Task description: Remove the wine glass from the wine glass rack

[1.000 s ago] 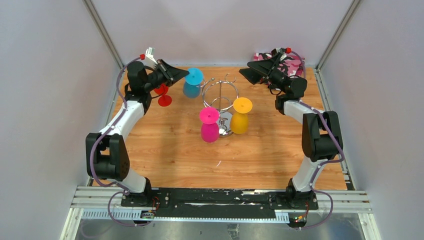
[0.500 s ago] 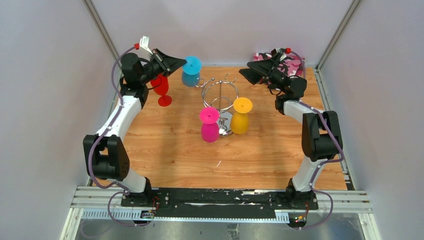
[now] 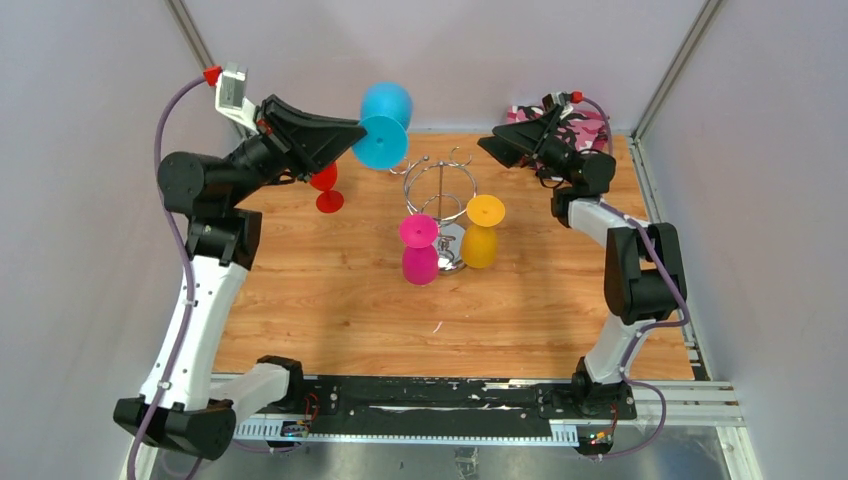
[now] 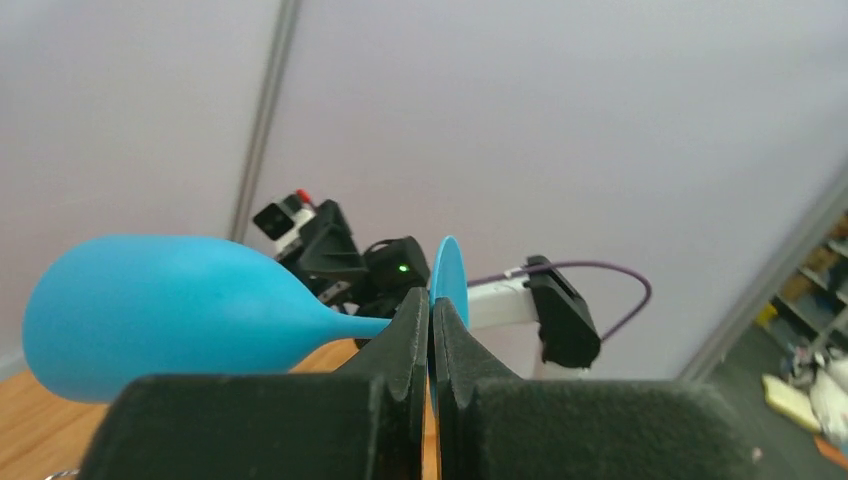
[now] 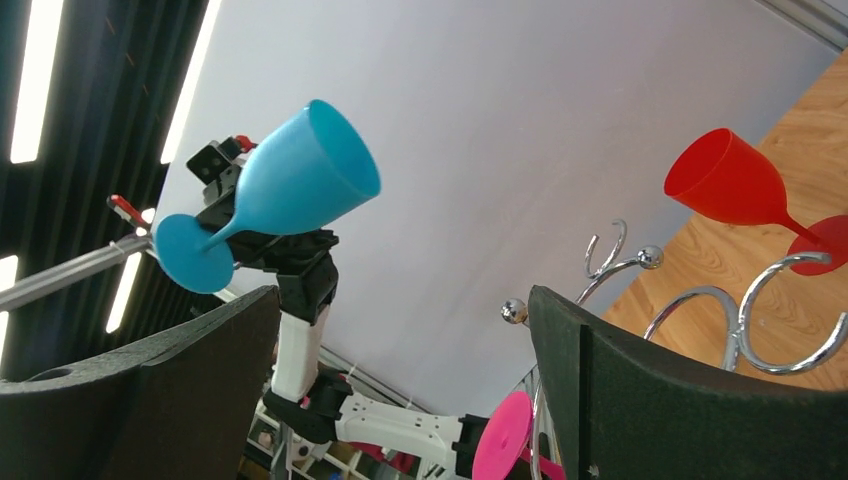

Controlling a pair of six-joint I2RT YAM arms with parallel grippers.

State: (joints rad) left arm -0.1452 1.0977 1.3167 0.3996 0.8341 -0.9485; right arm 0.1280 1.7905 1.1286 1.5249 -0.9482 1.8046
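From above, we see the left gripper (image 3: 352, 133) pinching the foot of a sky-blue plastic wine glass (image 3: 386, 112), held in the air just left of the shiny chrome wire wine glass rack (image 3: 440, 182), apart from its hooks. The right gripper (image 3: 497, 143) hangs off the rack's right side. The left wrist view shows us both fingers pressed onto the flat foot itself. In the right wrist view the jaws stand spread wide, empty.
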